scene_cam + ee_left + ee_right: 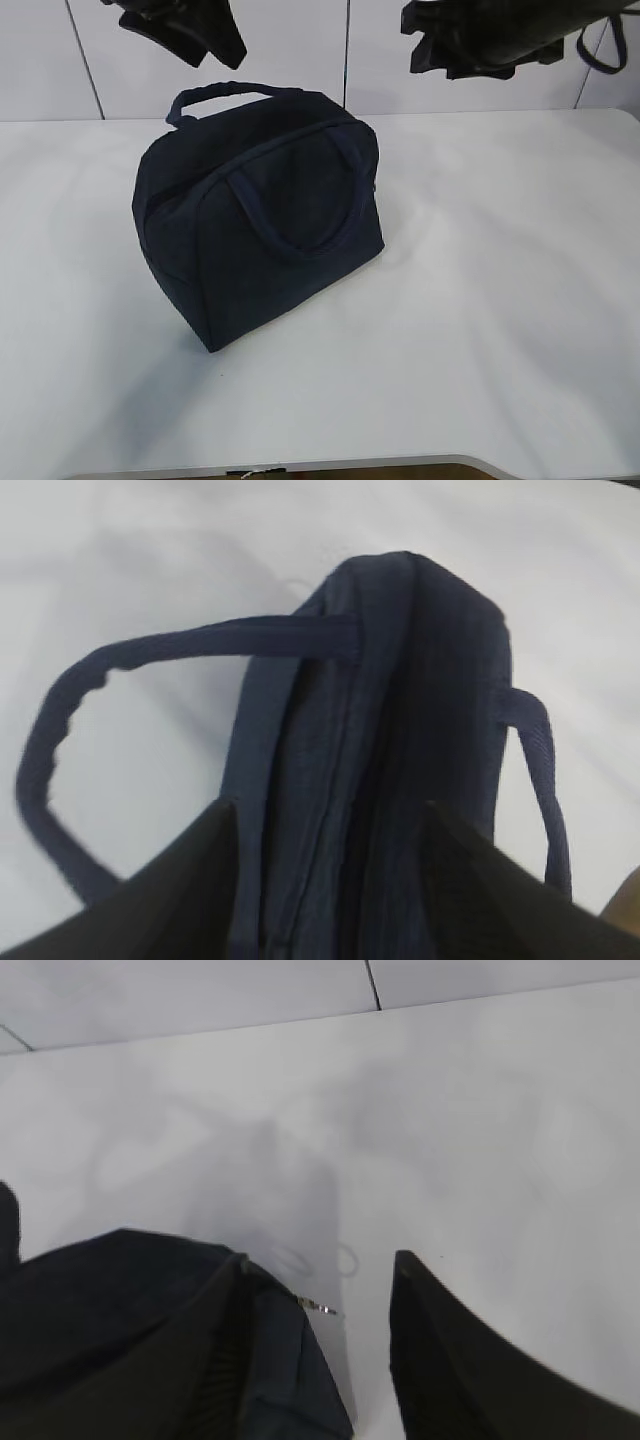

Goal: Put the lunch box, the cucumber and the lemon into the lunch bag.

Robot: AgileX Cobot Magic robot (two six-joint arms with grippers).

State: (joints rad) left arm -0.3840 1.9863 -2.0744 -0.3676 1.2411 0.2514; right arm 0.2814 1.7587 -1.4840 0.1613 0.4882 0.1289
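I see a broad white table [520, 330] with the dark navy fabric lunch bag [258, 225] standing on it, left of centre, zipped shut, both loop handles [300, 215] showing. My left gripper [330, 880] hangs above the bag's top seam, jaws spread, gripping nothing. My right gripper [320, 1350] is released too, beside the bag's end near the small metal zip pull [318, 1306].
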